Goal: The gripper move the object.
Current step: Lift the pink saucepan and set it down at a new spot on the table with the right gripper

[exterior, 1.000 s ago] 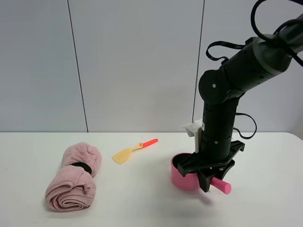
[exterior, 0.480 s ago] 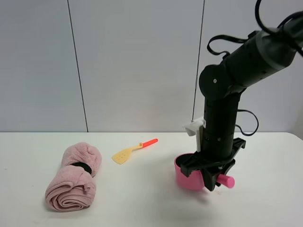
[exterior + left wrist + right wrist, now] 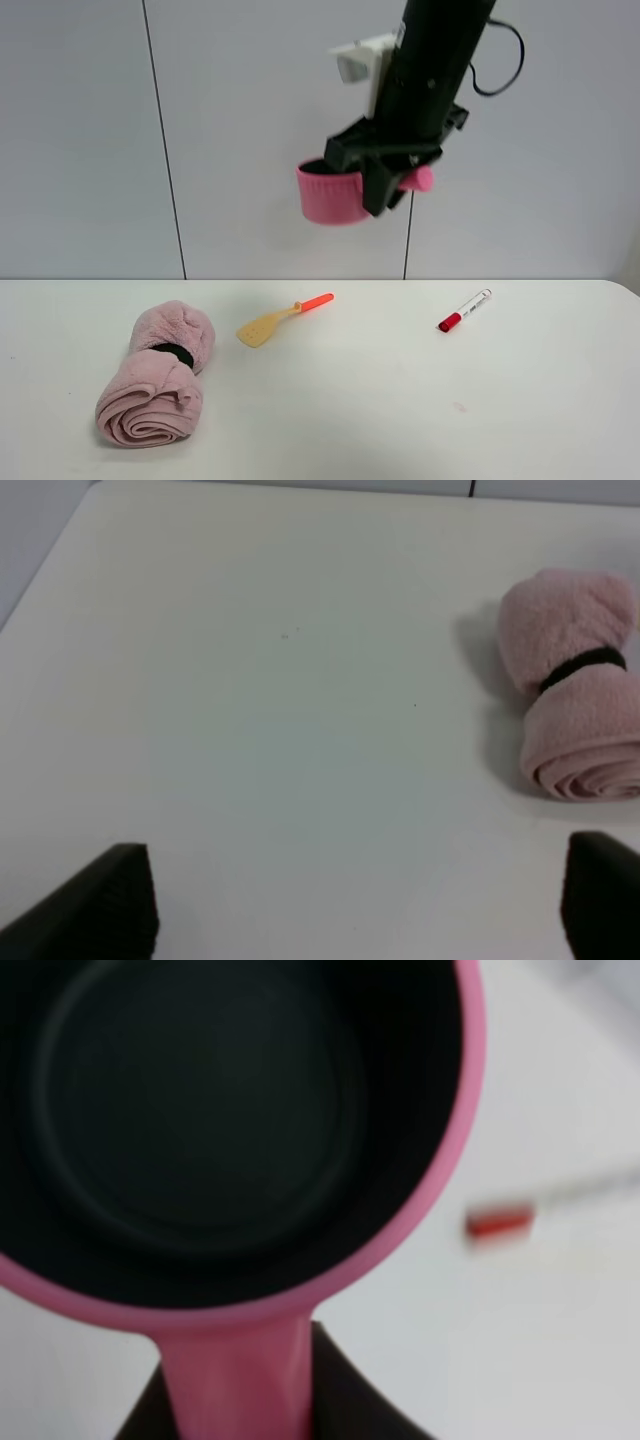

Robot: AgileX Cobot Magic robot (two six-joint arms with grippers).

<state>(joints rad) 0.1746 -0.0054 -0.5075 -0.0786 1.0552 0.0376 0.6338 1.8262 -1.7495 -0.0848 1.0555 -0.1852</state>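
White wall panels (image 3: 250, 120) back your right claw (image 3: 385, 185), which is clamped on the short handle (image 3: 421, 179) of the pink saucepan (image 3: 330, 195) and holds it upright, high above the white table (image 3: 350, 430). A second ago the pan sat on the tabletop in the same grip; it has since risen well clear. Where arm and pan stood, a red-capped marker (image 3: 465, 310) now shows, far below the claw and slightly to its right in the high view. Print runs along its white barrel, too small to read. Well below the claw and to its left, the yellow spatula (image 3: 280, 320) and rolled pink towel (image 3: 155, 375) lie unmoved. Your left claw (image 3: 355, 910) hangs over the table near the towel, fingers wide apart, holding nothing.
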